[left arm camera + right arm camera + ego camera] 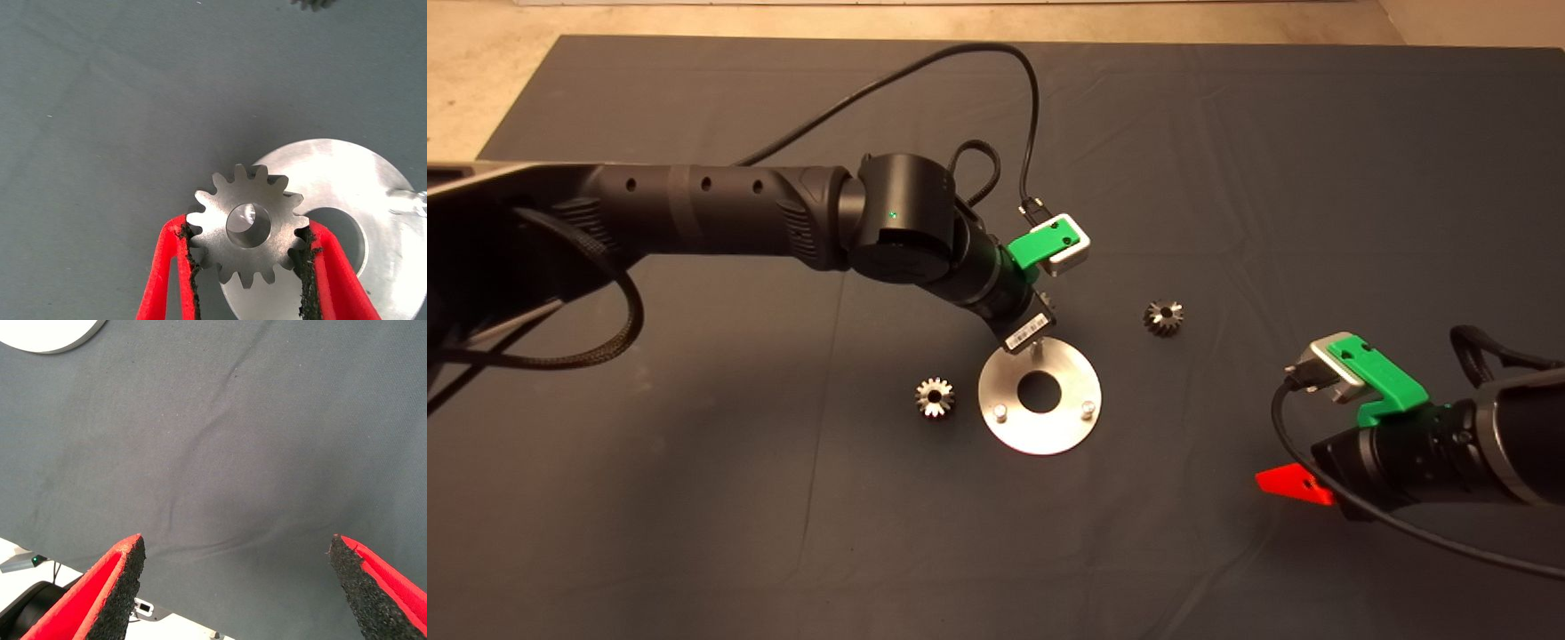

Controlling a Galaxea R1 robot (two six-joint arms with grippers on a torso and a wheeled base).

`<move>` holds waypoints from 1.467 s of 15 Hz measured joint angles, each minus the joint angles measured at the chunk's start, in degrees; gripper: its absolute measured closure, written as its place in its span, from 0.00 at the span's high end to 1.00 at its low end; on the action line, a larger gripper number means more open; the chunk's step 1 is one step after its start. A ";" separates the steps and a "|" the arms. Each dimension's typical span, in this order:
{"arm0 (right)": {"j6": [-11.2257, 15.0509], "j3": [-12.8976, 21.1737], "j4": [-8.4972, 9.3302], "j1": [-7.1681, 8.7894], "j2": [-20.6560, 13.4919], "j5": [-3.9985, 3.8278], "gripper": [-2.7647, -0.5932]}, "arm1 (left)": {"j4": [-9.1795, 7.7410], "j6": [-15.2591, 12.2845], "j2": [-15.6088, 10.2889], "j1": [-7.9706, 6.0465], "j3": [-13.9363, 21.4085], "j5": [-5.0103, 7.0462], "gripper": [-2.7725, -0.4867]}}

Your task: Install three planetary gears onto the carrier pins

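The round silver plate [1040, 431] lies mid-mat with three carrier pins: two near ones [1000, 412] [1087, 408] are bare, and the far one [1037, 345] shows just below my left wrist. My left gripper [1032, 331] hangs over the plate's far edge. In the left wrist view my left gripper [247, 230] is shut on a planetary gear [220, 227], held flat over the plate's rim [347, 173]. Two more gears lie loose on the mat, one left of the plate [935, 397] and one to its far right [1163, 317]. My right gripper [1303, 484] [237, 547] is open and empty.
The dark mat [694, 498] covers the table, with its far edge against a pale floor [480, 80]. A black cable [925, 67] loops above the left arm. The plate's edge [47, 333] shows in the right wrist view.
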 joint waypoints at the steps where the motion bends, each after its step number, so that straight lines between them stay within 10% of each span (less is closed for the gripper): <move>1: 0.01 0.00 0.00 0.00 0.00 0.04 0.67 | 0.01 0.00 0.00 0.15 0.00 -0.13 0.05; 22: 0.01 0.00 0.00 2.01 0.00 0.20 0.67 | 0.15 -0.06 -0.77 3.70 -0.04 -2.47 0.05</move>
